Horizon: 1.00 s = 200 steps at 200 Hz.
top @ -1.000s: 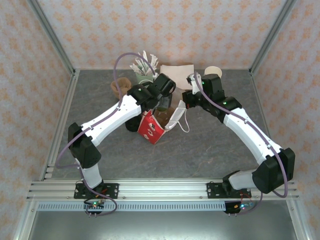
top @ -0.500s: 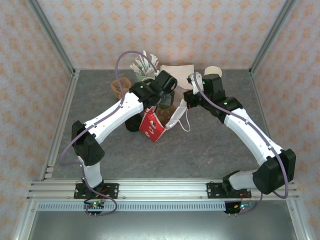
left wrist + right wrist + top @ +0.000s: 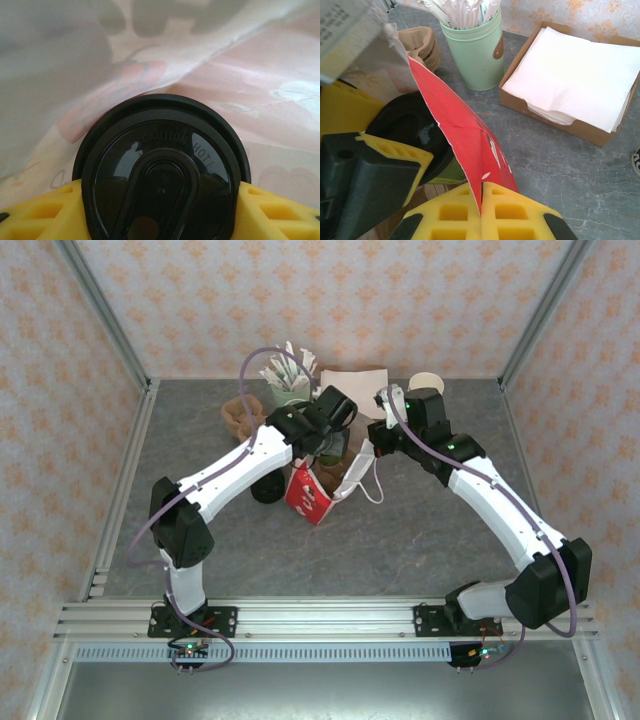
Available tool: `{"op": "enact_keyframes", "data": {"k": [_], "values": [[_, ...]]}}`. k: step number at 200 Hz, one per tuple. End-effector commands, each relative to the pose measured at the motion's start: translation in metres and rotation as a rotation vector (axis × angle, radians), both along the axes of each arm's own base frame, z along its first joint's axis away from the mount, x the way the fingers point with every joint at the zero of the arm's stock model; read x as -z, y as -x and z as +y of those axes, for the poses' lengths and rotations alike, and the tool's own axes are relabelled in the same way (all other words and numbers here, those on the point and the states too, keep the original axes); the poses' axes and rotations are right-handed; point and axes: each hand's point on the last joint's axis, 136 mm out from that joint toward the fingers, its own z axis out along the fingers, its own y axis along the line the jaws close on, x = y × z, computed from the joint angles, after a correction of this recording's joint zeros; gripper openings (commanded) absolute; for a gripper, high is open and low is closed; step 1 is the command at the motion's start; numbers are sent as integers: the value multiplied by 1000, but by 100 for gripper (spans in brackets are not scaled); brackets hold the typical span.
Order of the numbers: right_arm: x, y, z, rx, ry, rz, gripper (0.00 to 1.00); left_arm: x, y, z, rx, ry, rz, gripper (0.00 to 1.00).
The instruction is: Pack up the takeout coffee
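— Coffee first: where is the takeout coffee (image 3: 160, 165)?
— In the left hand (image 3: 160, 212). In the left wrist view its round black lid faces the camera, with a yellow finger pressed against each side. The hand is partly spread and closed on the cup.
— And the bag?
— The paper bag (image 3: 308, 496) stands tilted near the middle of the table (image 3: 430, 540), with its mouth up between the two hands. The cup is at that mouth. In the left wrist view the bag's pale inner paper rises behind and around the lid. How deep it sits I can't tell.
— What about the right hand (image 3: 481, 206)?
— Pinched tight on the bag's edge. The red wall runs straight down between its two yellow fingers (image 3: 520, 220), which meet on it with no gap.
— How near is that wall to the cup?
— Just beside it. In the right wrist view the lid and a strip of olive-green side show to the left of the red paper.
— Anything else nearby?
— A mint-green tin (image 3: 475, 57) of white wrapped sticks, a cardboard tray (image 3: 590, 135) of white napkins beside it, and a brown stack (image 3: 422, 42), all beyond the bag.
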Motion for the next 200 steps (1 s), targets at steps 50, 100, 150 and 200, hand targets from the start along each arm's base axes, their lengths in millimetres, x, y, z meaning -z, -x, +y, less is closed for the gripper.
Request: {"op": "enact_keyframes", "data": {"k": [50,100,150,200], "values": [[-12,-1,-2,-3,-7,-21,0,14,-12,2,-31,12,5,51],[-11,-3,-1,-2,1,-23,0,12,-1,5,-20,27,27,51],[-9,-6,0,-7,7,-20,0,15,5,6,-4,26,46,50],[-9,-8,0,-7,16,-25,0,16,11,4,24,16,61,50]]}}
